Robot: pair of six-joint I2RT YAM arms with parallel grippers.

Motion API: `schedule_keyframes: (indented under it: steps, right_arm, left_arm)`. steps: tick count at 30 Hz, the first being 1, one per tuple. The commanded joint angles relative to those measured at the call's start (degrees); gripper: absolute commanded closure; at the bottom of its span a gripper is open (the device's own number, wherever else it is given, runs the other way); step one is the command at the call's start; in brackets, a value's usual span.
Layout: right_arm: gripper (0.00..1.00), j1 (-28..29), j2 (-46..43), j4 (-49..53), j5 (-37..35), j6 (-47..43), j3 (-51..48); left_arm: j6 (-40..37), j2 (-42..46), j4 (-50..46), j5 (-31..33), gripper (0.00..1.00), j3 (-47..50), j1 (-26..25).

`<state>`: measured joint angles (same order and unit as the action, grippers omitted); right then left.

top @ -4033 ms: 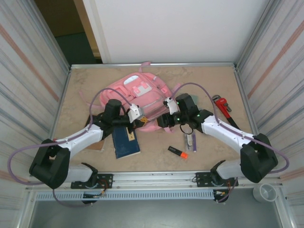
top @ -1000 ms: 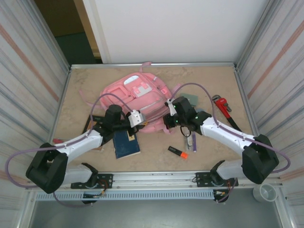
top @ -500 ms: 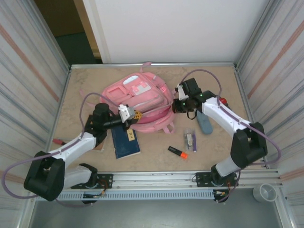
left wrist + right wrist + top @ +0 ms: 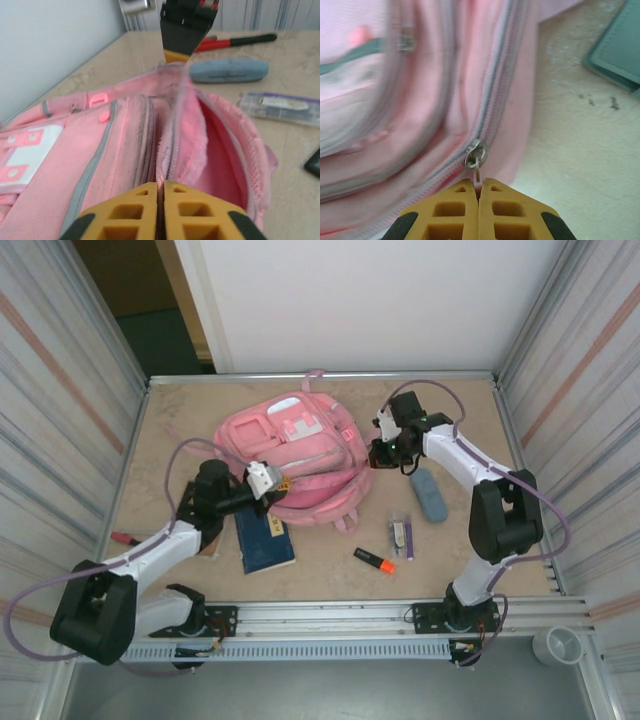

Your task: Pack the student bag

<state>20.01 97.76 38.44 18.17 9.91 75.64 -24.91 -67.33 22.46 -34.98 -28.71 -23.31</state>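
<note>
The student bag (image 4: 300, 445) is a large pink backpack lying flat mid-table, its main compartment gaping open (image 4: 220, 150). My left gripper (image 4: 161, 186) is shut on the pink fabric lip of that opening at the bag's near-left side (image 4: 281, 483). My right gripper (image 4: 479, 185) is shut on the small pink tab hanging from the silver zip slider (image 4: 476, 154). In the top view the right gripper (image 4: 376, 452) sits at the bag's right edge. The left wrist view shows the right gripper (image 4: 186, 30) across the opening.
A dark blue book (image 4: 265, 540) lies near the left gripper. Right of the bag are a blue-grey pouch (image 4: 430, 497), a clear pen case (image 4: 400, 533), an orange highlighter (image 4: 374, 561) and a teal notebook (image 4: 615, 55). A red wrench (image 4: 235, 42) lies behind the pouch.
The right gripper has drawn the zip slider away toward the far right, round the bag's edge. The left gripper pulled slightly left; the bag's opening has widened and the pouch is uncovered.
</note>
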Motion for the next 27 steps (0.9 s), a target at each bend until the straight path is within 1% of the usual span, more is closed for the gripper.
schedule_keyframes:
  steps: [1, 4, 5, 7, 8, 11, 13, 15, 17, 19, 22, 25, 27]
  right_arm:
    - [1.00, 4.83, -4.66, -0.69, 5.54, -1.48, -1.46]
    - [1.00, 7.15, -6.25, -1.75, 6.56, 0.58, -2.32]
    - [1.00, 7.54, -6.73, -2.04, 6.24, 1.25, -2.51]
    - [1.00, 7.93, -7.36, -2.34, 6.50, 2.14, -2.60]
    - [1.00, 8.03, -7.66, -2.65, 7.04, 2.70, -2.68]
    - [1.00, 8.67, -8.29, -3.27, 7.34, 3.36, -3.08]
    - [1.00, 8.86, -8.58, -3.56, 6.91, 3.36, -3.32]
    - [1.00, 8.80, -8.58, -4.30, 6.75, 3.53, -3.95]
    - [1.00, 8.90, -8.34, -4.50, 6.41, 3.54, -4.22]
    - [1.00, 9.04, -8.31, -4.60, 6.02, 3.37, -4.49]
    - [1.00, 9.08, -8.57, -4.77, 5.53, 2.97, -4.66]
    - [1.00, 9.06, -8.59, -4.81, 4.63, 2.61, -4.46]
    - [1.00, 9.08, -8.56, -4.89, 4.26, 2.48, -4.35]
  left_arm:
    - [-5.32, -3.44, -8.39, 4.75, 0.73, -5.06, -1.87]
    - [-5.06, -5.28, -10.15, 4.54, 0.52, -5.99, -2.34]
    - [-5.01, -5.27, -10.76, 3.69, 0.44, -6.22, -2.44]
    - [-4.30, -4.47, -11.64, 1.69, 0.32, -6.61, -3.02]
    - [-3.34, -3.85, -11.29, 0.73, 0.28, -6.56, -3.45]
    - [-0.83, -3.22, -11.24, -1.15, 0.21, -8.00, -6.08]
    - [1.24, -4.19, -12.21, -2.17, 0.20, -10.26, -8.18]
    - [4.19, -6.32, -13.10, -2.93, 0.21, -12.92, -9.43]
    - [8.70, -9.20, -14.71, -3.47, 0.25, -16.35, -9.65]
    - [12.20, -11.90, -17.09, -3.35, 0.32, -19.35, -9.80]
    - [13.75, -15.31, -22.02, -2.15, 0.42, -23.18, -10.46]
    - [15.76, -17.73, -24.73, -3.99, 0.44, -25.81, -10.61]
    - [16.35, -19.28, -26.96, -3.83, 0.47, -27.53, -10.88]
